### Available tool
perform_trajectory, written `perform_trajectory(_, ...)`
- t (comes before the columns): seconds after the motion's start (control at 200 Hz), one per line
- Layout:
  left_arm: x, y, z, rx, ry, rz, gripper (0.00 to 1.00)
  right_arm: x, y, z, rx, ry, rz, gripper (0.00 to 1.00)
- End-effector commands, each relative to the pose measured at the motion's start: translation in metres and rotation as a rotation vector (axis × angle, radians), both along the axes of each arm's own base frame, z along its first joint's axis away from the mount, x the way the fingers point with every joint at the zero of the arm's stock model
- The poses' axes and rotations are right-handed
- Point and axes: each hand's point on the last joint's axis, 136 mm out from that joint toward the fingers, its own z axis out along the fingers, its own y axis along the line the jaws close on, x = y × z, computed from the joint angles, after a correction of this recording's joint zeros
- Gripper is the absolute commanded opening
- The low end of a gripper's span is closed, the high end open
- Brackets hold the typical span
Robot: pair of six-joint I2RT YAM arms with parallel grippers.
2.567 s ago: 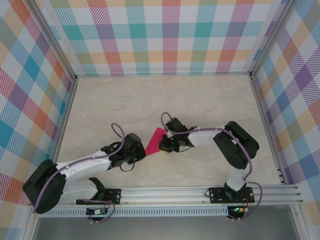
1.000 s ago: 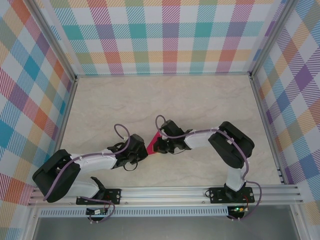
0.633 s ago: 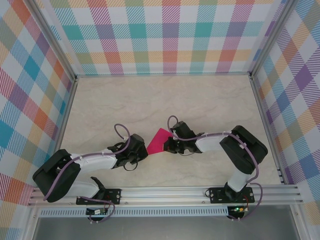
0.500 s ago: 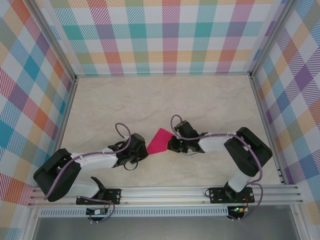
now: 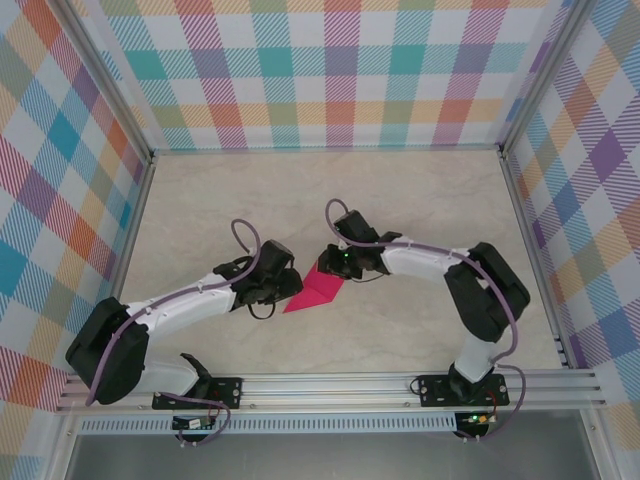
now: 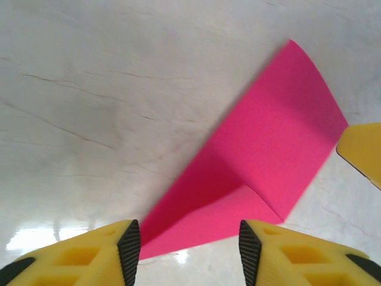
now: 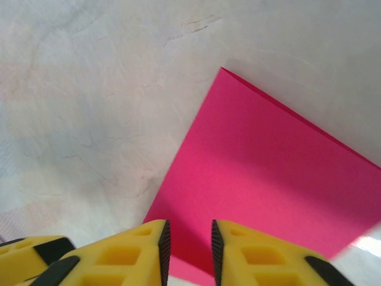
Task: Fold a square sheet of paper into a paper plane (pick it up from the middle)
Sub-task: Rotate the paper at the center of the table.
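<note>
At the far left, the plaid wall [image 5: 60, 170] stands well away from the work, with bare marbled table [image 5: 190, 215] between, so the left arm has room to swing outward. The left gripper [image 5: 287, 290] sits low at the near-left end of the pink sheet of paper [image 5: 318, 288], its jaws standing well apart. From its wrist camera the paper's narrow end lies between the black pads [image 6: 129, 247] and runs away up to the right, with nothing clamped. The paper lies near the middle of the table, already folded into a slanted strip with a small turned-over flap [image 6: 235, 210] along its near edge. The right gripper [image 5: 336, 272] hovers over the sheet's far-right end with only a narrow gap between its jaws. Pink shows through that gap and the sheet looks flat on the table, so I judge it is not gripped. The step in hand looks like a re-grip between folds. To do it well, one gripper should pin the strip flat on the existing crease while the other slides a pad under a free edge. The edges should be lined up before any pressing, since thin paper will skate on this smooth top. The two grippers are close, so they should move one at a time. Beyond the right arm the table is open to the right wall, and the aluminium rail [image 5: 340, 385] bounds the near side.
</note>
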Motion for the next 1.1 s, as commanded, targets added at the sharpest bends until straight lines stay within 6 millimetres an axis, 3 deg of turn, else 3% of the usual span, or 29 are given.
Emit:
perform_trajectory(0.0, -0.009, 0.026, -0.004, 0.09, 0.05, 0.032, 0.53, -0.009, -0.001, -0.024, -0.098, 0.09, 0.03, 0.29)
perform_trajectory(0.3, -0.007, 0.026, 0.0, 0.083, 0.029, 0.006, 0.59, -0.002, -0.006, -0.053, -0.219, 0.1, 0.1, 0.33)
perform_trajectory(0.495, -0.006, 0.022, 0.003, 0.065, 0.015, -0.016, 0.61, 0.007, 0.017, -0.065, -0.194, 0.069, 0.261, 0.32)
perform_trajectory(0.62, -0.008, 0.01, 0.008, 0.021, 0.014, -0.08, 0.65, 0.004, 0.04, -0.057, -0.101, 0.004, 0.459, 0.32)
perform_trajectory(0.745, -0.008, 0.003, 0.012, -0.001, 0.005, -0.132, 0.7, -0.006, 0.041, -0.048, -0.076, -0.021, 0.568, 0.32)
perform_trajectory(0.875, -0.008, -0.01, 0.012, -0.057, -0.012, -0.184, 0.68, 0.003, 0.041, -0.008, -0.007, -0.037, 0.476, 0.4)
perform_trajectory(0.985, -0.005, -0.022, 0.009, -0.083, -0.019, -0.229, 0.59, 0.017, 0.035, 0.031, 0.061, -0.074, 0.341, 0.52)
perform_trajectory(1.095, 0.002, -0.021, 0.003, -0.044, -0.027, -0.244, 0.48, 0.02, 0.017, 0.042, 0.076, -0.062, 0.224, 0.58)
